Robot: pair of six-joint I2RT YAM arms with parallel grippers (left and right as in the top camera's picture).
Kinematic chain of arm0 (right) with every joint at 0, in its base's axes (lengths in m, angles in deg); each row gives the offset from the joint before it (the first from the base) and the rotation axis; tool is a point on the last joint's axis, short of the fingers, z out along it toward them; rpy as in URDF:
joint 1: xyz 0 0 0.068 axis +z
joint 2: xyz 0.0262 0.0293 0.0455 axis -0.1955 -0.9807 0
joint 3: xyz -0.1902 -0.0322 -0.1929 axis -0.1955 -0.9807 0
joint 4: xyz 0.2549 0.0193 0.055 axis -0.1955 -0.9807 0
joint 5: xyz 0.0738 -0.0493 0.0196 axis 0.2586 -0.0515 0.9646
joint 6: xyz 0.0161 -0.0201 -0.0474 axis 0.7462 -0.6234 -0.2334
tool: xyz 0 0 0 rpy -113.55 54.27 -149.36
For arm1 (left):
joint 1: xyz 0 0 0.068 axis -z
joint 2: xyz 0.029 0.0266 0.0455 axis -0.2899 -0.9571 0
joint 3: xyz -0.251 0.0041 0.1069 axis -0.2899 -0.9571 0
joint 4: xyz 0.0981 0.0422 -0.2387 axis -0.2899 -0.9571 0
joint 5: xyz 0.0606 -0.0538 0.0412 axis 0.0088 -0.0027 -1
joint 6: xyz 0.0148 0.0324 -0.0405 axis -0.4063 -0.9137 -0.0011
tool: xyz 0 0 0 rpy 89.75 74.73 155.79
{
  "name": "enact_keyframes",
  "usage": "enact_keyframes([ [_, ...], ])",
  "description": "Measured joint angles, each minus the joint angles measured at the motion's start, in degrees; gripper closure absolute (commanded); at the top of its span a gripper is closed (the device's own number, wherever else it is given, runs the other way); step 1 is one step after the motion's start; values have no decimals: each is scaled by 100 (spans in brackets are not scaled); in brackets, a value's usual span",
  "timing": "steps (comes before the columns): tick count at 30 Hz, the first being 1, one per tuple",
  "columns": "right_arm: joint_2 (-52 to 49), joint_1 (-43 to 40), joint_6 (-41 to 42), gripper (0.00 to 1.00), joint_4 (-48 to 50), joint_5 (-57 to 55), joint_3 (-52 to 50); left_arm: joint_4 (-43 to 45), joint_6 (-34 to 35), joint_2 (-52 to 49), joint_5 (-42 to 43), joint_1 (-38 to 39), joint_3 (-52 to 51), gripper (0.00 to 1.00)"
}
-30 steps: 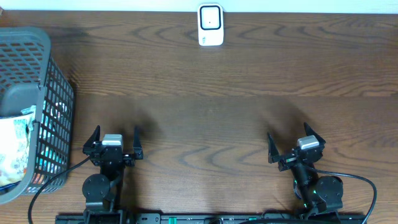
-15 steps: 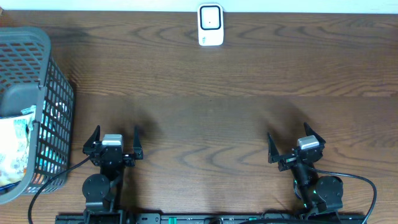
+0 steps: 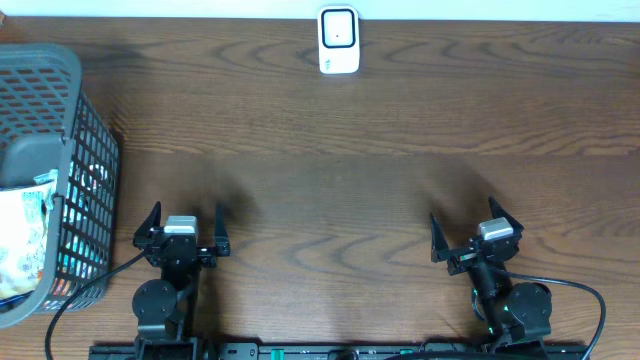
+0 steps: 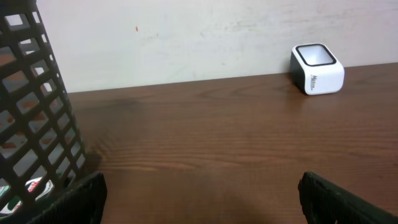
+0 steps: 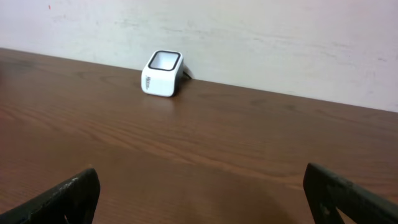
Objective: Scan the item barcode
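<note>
A white barcode scanner stands at the table's far edge, seen also as the white scanner in the left wrist view and the scanner in the right wrist view. A grey basket at the far left holds a pale printed packet, the item; no barcode shows. My left gripper rests open near the front edge, right of the basket, nothing between its fingers. At the front right, my right gripper also stands open and empty, its fingers spread wide.
The basket's mesh wall fills the left of the left wrist view, close to that gripper. A pale wall rises behind the table's far edge. Bare dark wood lies between the grippers and the scanner.
</note>
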Motion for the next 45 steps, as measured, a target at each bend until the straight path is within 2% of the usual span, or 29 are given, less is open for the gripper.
enact_keyframes([
  [27, 0, 0, 0, 1, 0, 0, 0, 2, 0, 0, 13, 0, 0, 2],
  [35, 0, 0, 0, 1, 0, 0, 0, 175, 396, 0, 1351, 0, 0, 2],
  [39, 0, 0, 0, 1, 0, 0, 0, 240, 481, 0, 1648, 0, 0, 2],
  [42, -4, 0, 0, 1, 2, -2, 0, 1060, 756, -33, 1768, 0, -55, 2],
  [45, -7, 0, 0, 1, -2, 0, 0, 3084, 1180, -37, 1818, 0, -33, 2],
])
